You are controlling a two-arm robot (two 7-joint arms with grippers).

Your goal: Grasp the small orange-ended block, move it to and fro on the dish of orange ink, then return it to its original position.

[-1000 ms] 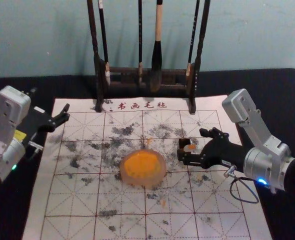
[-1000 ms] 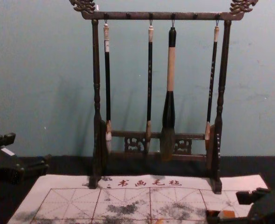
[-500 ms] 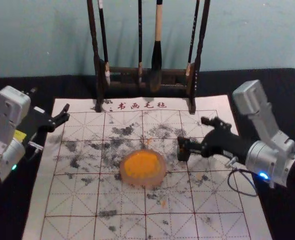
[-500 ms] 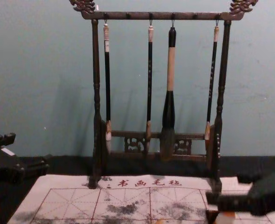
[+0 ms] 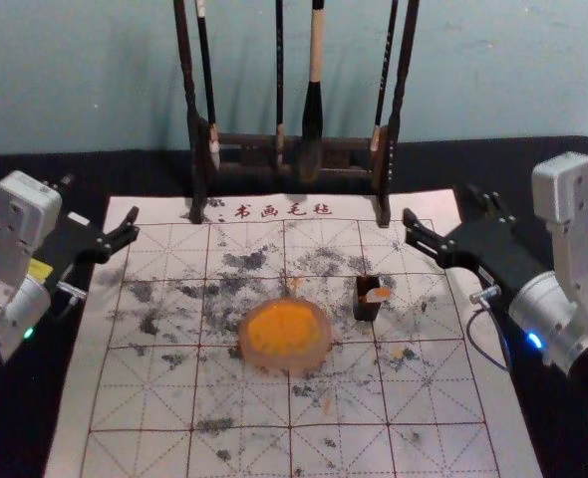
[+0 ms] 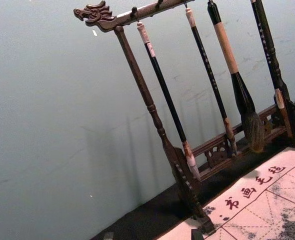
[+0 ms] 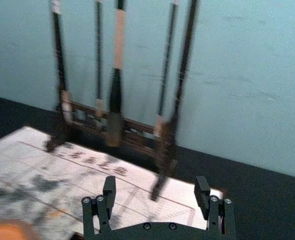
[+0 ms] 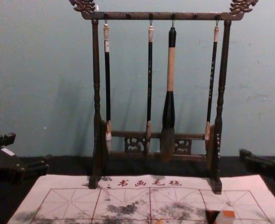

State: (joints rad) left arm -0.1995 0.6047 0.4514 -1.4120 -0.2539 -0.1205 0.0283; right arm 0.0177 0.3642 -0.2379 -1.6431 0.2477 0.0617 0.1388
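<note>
A pale blue-green wall (image 5: 75, 80) stood behind a dark-covered table (image 5: 563, 159). On the table lay a gridded, ink-spotted mat (image 5: 135, 418), its near edge cut off by the bottom of the head view; a wooden rack (image 5: 402, 80) with hanging brushes (image 5: 314, 115) stood at top centre, its top cut off there.

My right gripper (image 5: 441, 203) was at right of the head view, above the mat's far right corner. Fingers well apart, nothing between them; the right wrist view agreed. It touched neither block nor dish.

Orange-ended block (image 5: 378, 296): right of centre in the head view, to the right of the dish of orange ink (image 5: 314, 360) and apart from it, at a small dark holder (image 5: 365, 307). I could not tell whether it sat in the holder or leaned on it.

Left gripper (image 5: 99, 204) parked at left of the head view, fingers apart, empty.

Chest view: right gripper cut off by the right edge; block and holder partly cut off at lower right.
</note>
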